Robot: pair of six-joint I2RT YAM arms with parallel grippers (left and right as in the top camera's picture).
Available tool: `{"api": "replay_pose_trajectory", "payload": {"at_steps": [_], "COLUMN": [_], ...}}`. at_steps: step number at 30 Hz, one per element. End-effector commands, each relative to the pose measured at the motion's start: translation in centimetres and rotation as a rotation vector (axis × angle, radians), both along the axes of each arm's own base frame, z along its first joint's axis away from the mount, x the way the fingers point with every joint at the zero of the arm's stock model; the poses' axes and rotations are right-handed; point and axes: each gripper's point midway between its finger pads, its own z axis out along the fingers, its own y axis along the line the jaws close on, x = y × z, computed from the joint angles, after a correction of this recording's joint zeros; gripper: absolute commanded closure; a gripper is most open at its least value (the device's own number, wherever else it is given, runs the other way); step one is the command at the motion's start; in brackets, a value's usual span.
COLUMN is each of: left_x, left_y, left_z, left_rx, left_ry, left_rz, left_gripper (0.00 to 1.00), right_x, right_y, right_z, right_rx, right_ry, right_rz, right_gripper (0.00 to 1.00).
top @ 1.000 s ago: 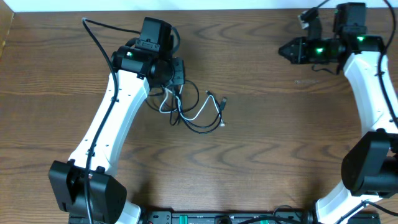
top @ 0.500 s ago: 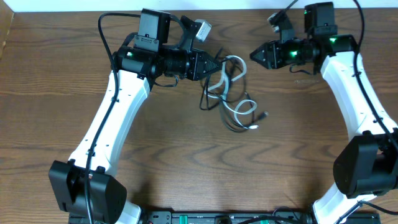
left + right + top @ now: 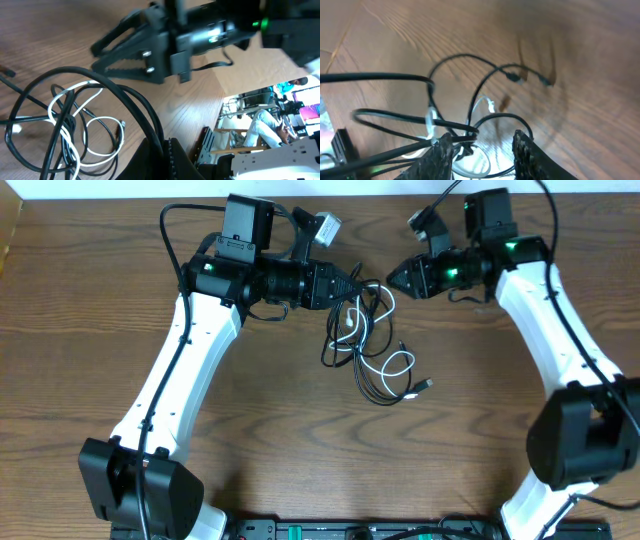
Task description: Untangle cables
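Observation:
The cables (image 3: 372, 345) are a tangle of black cords and one white cord, hanging from my left gripper above the table at centre. My left gripper (image 3: 352, 283) is shut on a black cable (image 3: 145, 117) and holds the bundle's top off the table. Loops of white and black cord (image 3: 70, 125) dangle below it. My right gripper (image 3: 396, 279) is open, just right of the bundle's top and facing the left gripper. Just beyond its fingertips hang black loops and the white cord (image 3: 480, 107). Loose plug ends (image 3: 425, 384) hang above the wood.
The wooden table (image 3: 300, 450) spreads all around. Thick black arm wires (image 3: 175, 225) run near the left arm's base. The table's back edge (image 3: 120, 200) meets a pale wall.
My left gripper lifted the cables from the table and carried them right. My right gripper moved left toward the bundle, closing the gap to it.

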Motion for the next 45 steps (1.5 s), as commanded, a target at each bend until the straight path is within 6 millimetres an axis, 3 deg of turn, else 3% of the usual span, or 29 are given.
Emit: {"api": "replay_pose_trajectory", "payload": {"at_steps": [1,13,21,34,39,45], "left_x": [-0.2,-0.2,-0.2,-0.2,-0.2,-0.2], "left_y": [-0.2,-0.1,-0.1,-0.1,-0.1,-0.1], "left_z": [1.5,1.5,1.5,1.5,1.5,1.5], "left_rx": [-0.037,-0.037,-0.037,-0.038,-0.038,-0.039], "left_ry": [-0.012,-0.009,-0.010,-0.003,0.003,0.004], "left_rz": [-0.017,-0.015,-0.015,-0.011,-0.009,-0.008], "left_gripper": [0.92,0.93,0.92,0.93,0.93,0.93], "right_x": [-0.4,-1.3,-2.2,-3.1,-2.1,0.6], "right_y": [1.0,1.2,-0.3,-0.5,0.3,2.1], "right_z": [-1.9,-2.9,-4.4,-5.5,-6.5,-8.8], "right_rx": [-0.008,-0.050,-0.153,-0.210,-0.204,-0.162], "right_ry": [0.035,0.056,0.092,0.092,0.078,0.072], "right_rz": [0.042,0.065,0.065,0.106,0.105,0.029], "right_gripper": [0.65,0.64,0.46,0.42,0.45,0.62]}}
